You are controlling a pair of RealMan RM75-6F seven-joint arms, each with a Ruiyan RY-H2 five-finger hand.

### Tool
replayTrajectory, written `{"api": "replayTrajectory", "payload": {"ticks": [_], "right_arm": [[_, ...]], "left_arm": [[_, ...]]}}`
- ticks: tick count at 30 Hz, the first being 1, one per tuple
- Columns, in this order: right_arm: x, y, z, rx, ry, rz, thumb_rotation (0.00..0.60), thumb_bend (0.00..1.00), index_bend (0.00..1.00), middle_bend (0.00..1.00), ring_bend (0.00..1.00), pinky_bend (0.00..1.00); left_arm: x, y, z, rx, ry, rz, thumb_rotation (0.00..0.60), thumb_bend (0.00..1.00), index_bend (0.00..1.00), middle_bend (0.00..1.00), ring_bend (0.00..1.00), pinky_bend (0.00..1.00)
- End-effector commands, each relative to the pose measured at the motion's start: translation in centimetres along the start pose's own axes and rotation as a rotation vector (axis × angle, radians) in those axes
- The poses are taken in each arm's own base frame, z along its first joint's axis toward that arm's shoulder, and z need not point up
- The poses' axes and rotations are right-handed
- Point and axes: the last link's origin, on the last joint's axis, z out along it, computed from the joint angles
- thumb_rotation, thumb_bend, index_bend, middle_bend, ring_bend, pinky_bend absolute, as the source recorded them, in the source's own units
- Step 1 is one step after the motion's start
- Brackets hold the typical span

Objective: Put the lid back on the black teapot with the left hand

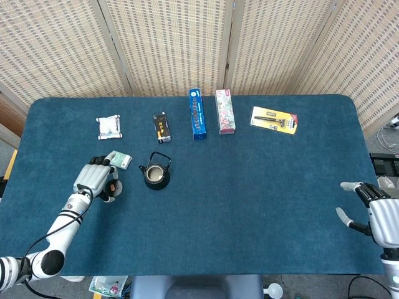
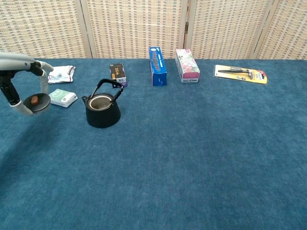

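While my left hand (image 2: 21, 84) grips the lid (image 2: 37, 102) off the table at the chest view's left edge, the black teapot (image 2: 102, 111) sits open just right of it. Carrying over and seating remain. My right hand (image 1: 379, 215) idles, fingers spread, lower right.

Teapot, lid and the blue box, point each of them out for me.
teapot (image 2: 102, 115), chest view, on the front of its black body.
lid (image 2: 38, 102), chest view, on its dark disc, held in the left robot hand.
blue box (image 2: 158, 72), chest view, on its side face.
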Motion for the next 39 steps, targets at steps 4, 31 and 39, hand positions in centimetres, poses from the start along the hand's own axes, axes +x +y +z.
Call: {"api": "replayTrajectory", "payload": {"ticks": [4, 31, 39], "right_arm": [[0.3, 0.2, -0.2, -0.003, 0.01, 0.007, 0.6, 0.26, 0.32, 0.38, 0.33, 0.48], [1.4, 1.0, -0.7, -0.02, 0.045, 0.036, 0.6, 0.26, 0.32, 0.38, 0.33, 0.48], [1.4, 1.1, -0.7, -0.021, 0.042, 0.039, 0.6, 0.26, 0.32, 0.38, 0.33, 0.48]], "left_arm": [[1.3, 2.1, 0.8, -0.04, 0.005, 0.025, 0.6, 0.07, 0.5, 0.0, 0.0, 0.04], [3.7, 8.6, 4.8, -0.073, -0.026, 0.044, 0.6, 0.07, 0.51, 0.0, 0.0, 0.04], [3.4, 9.3, 5.8, -0.061, -0.047, 0.057, 0.6, 0.07, 0.51, 0.0, 0.0, 0.04]]}}
